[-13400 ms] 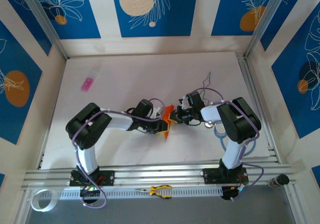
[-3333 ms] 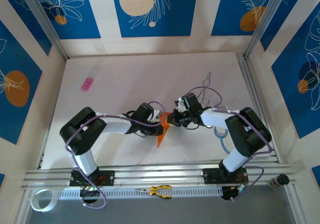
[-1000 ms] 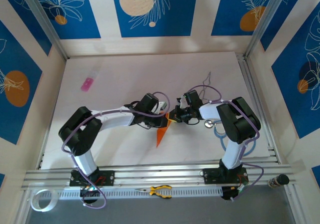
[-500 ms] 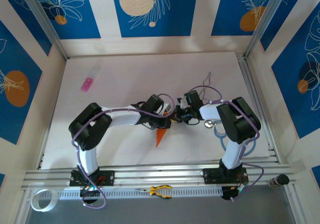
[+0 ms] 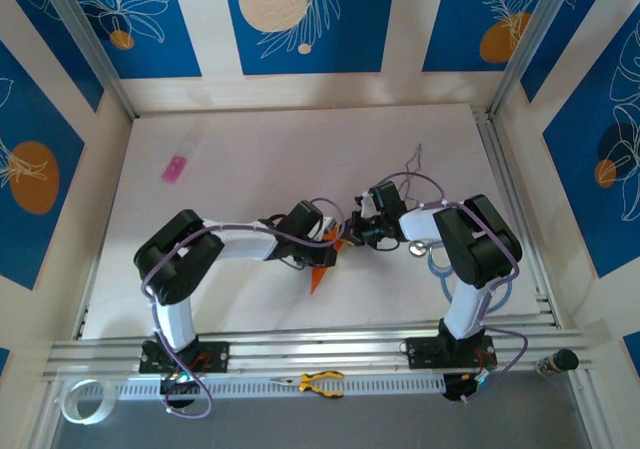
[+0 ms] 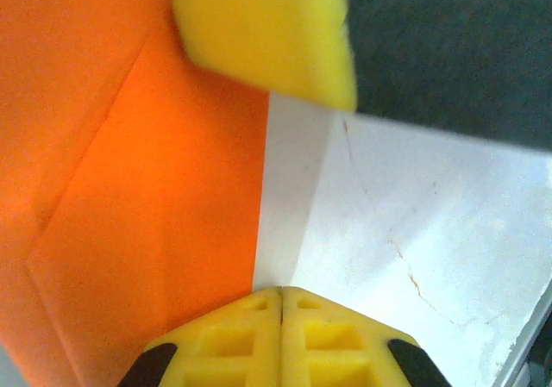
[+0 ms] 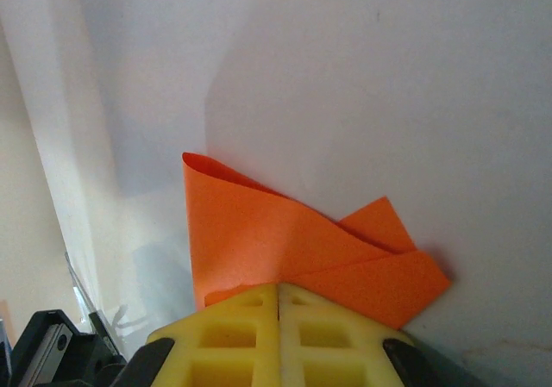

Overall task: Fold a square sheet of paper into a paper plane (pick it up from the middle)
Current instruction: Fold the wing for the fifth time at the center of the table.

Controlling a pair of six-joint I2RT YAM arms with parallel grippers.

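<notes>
the white table [image 5: 250, 159] is boxed in by upright panels [image 5: 300, 87] at the far side and both flanks, with a metal rail [image 5: 516, 219] along its right edge and another rail [image 5: 320, 345] across the near edge by the arm bases. most bare room lies on the far half and the left side, where a small pink object [image 5: 176, 168] sits alone, well apart from the arms. yellow-handled pliers [image 5: 322, 381] lie on the near ledge, off the table. the orange paper [image 5: 320, 273] lies near the middle of the table, a creased wedge with its point toward the near rail, between the two grippers. the left arm bends at a raised elbow and reaches its forearm rightward, low over the table, bringing the left gripper [image 5: 328, 252] to the paper's left side. the right arm folds back from its elbow and reaches leftward, bringing the right gripper [image 5: 352, 235] to the paper's far end, just beside the left one. both pincers are closed, fingers meeting with no gap. in each wrist view the paper's edge runs under the closed tips; whether either tip pinches it or only presses on it cannot be told. in the left wrist view a blurred yellow shape [image 6: 267, 34] overlaps the paper's top edge.
</notes>
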